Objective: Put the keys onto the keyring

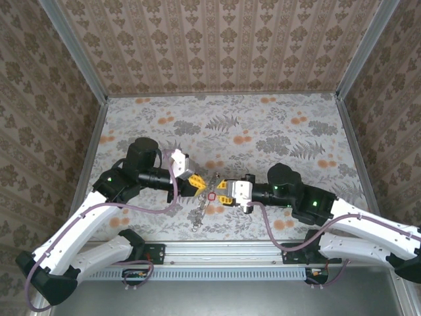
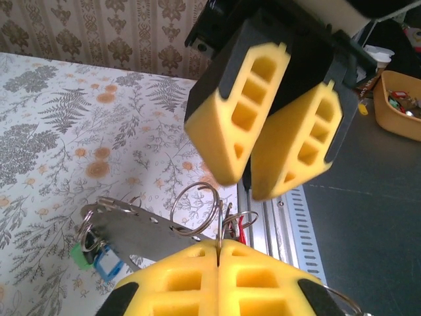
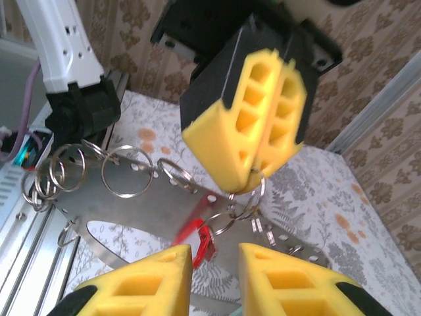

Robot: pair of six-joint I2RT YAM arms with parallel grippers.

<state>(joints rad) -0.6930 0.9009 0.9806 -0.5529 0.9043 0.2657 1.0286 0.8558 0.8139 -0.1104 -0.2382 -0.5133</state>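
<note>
**Two grippers meet over a plate of rings**

The flowered table (image 1: 263, 125) lies beneath both arms, whose grippers face each other tip to tip above its near middle.

The left gripper (image 2: 217, 253) has its yellow fingers pressed flat together, pinching the keyring (image 2: 195, 209), whose loop stands up just past the fingertips. The right gripper (image 3: 214, 253) sits directly opposite, its fingers parted by a narrow gap with nothing between them.

A thin metal plate (image 3: 131, 201) with punched holes stretches front to back between and below the two grippers, carrying a row of wire rings (image 3: 125, 172) along its edge.

The red key (image 3: 199, 240) hangs just ahead of the right gripper's open tips, under the left gripper's closed ones. The green key (image 2: 80, 255) dangles from a ring at the plate's far end, beyond the left gripper's tips, touching a blue tag (image 2: 105, 263) beside it.
</note>
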